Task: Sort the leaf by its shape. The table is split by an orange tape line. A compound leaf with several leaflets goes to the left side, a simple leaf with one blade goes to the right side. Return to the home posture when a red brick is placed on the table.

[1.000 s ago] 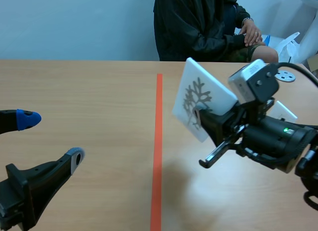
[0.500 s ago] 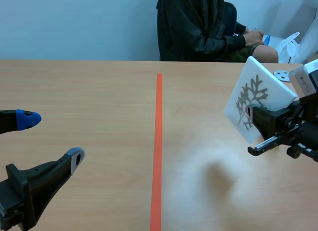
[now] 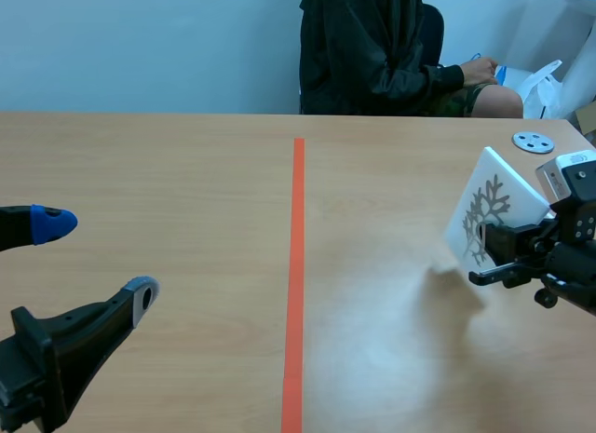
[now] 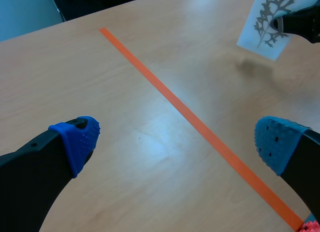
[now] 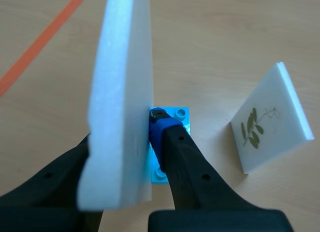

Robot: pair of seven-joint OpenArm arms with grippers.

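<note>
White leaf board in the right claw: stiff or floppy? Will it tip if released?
Probably stiff: the leaf board looks flat, no sag, though the right claw pinches only its lower part. Likely light: its thick edge looks like foam. Released tilted as now, it would probably fall flat.

Person [image 3: 372, 51] sitting across table [image 3: 186, 172]. Grey disc [image 3: 533, 142] lying near far right edge. Blue studded plate [image 5: 181, 115] lying flat on tabletop.

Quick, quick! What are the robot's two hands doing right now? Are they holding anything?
Left gripper: open, holding nothing.
Right gripper: shut on the white leaf card.
</note>
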